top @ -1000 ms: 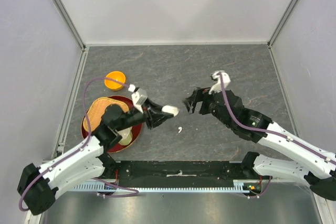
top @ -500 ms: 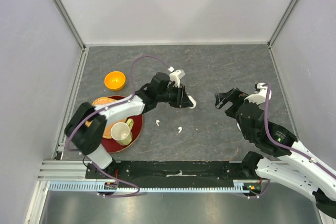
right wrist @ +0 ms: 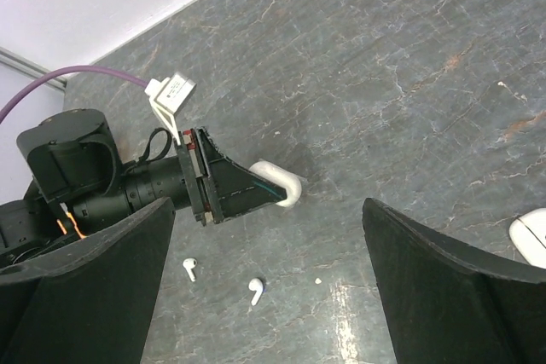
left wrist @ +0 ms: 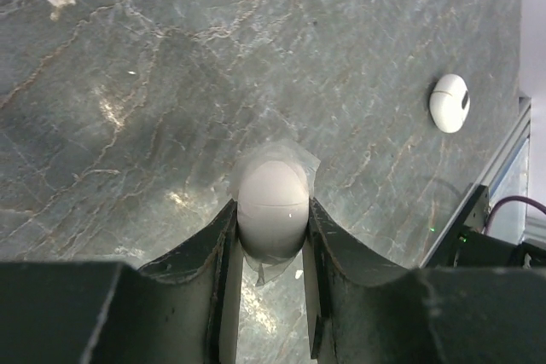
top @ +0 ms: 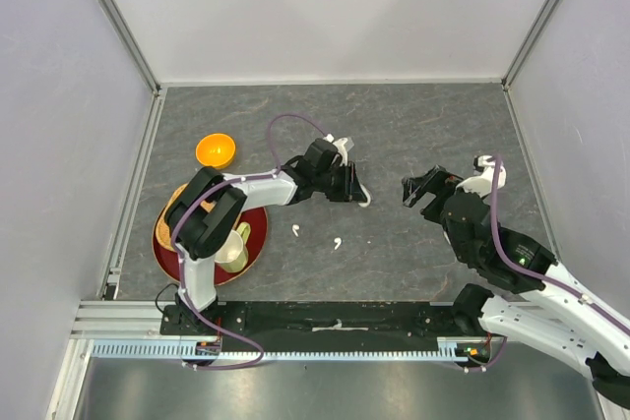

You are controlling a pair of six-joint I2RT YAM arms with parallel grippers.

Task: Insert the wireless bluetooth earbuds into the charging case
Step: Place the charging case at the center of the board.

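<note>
earbuds (top: 336, 242) lie on the counter (top: 443, 125) just in front of the left gripper (top: 352, 188), which pinches the charging case (left wrist: 271, 202). right gripper (top: 421, 185), spread and empty, has them to its left.

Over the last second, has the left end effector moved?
Yes. The left end effector, shut on the white case, moved rightward, farther from the orange bowl.

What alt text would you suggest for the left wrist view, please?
The left pincer is shut on a white egg-shaped charging case, with the grey marbled table behind it. A second white case lies on the table at upper right.
</note>
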